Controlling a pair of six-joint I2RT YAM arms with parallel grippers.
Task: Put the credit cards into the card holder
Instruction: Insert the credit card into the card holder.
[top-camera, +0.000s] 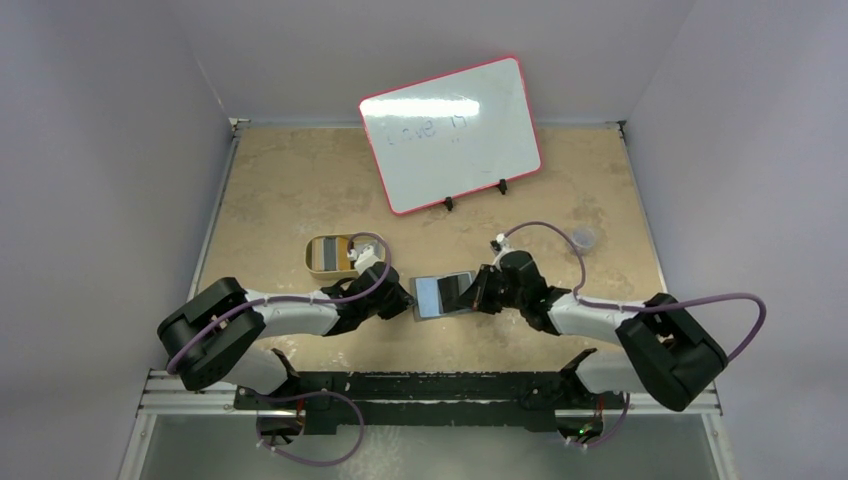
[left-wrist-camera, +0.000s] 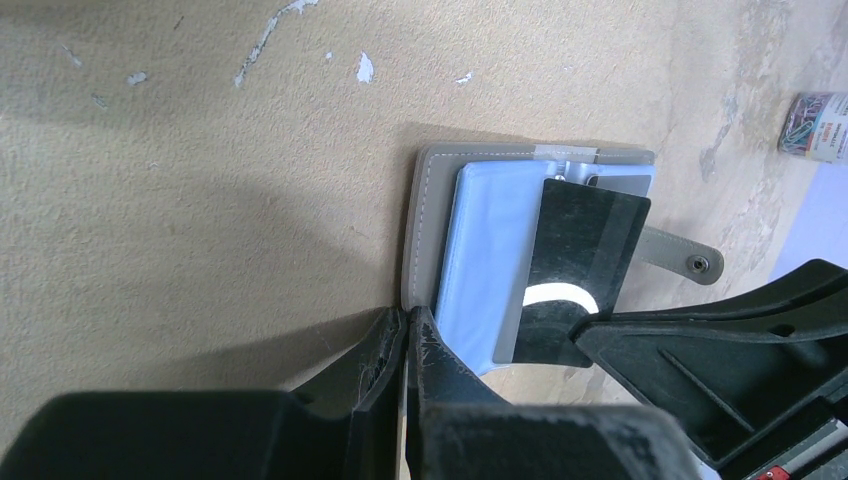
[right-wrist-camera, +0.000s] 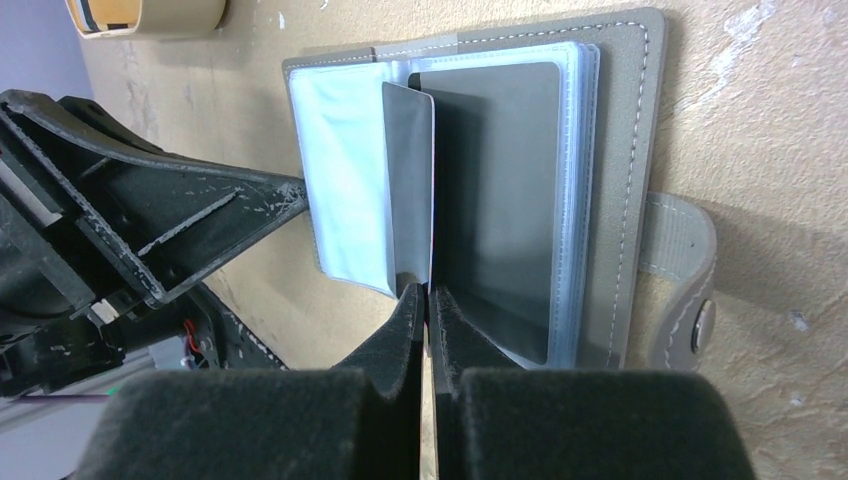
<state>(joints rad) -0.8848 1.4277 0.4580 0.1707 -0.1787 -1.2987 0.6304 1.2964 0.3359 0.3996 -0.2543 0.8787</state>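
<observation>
Tan, chipped surface (top-camera: 290, 190) sat between bare lilac walls (top-camera: 100, 150), with a whiteboard (top-camera: 450, 135) at the far edge. The holder (top-camera: 443, 293) lay open mid-surface, left fingers (left-wrist-camera: 375, 360) closed against its left edge. Right fingers (right-wrist-camera: 395, 340) pinched a card (right-wrist-camera: 408, 180) upright at a sleeve. If the holder slid, the card could buckle or miss the slot.

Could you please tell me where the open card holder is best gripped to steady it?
Probably the outer edge of its left half, coming in low from the left. The card holder lies open and flat, its thin grey cover jutting past the sleeves there, clear of the snap tab and the card in the right gripper; the left gripper pinches there.
</observation>
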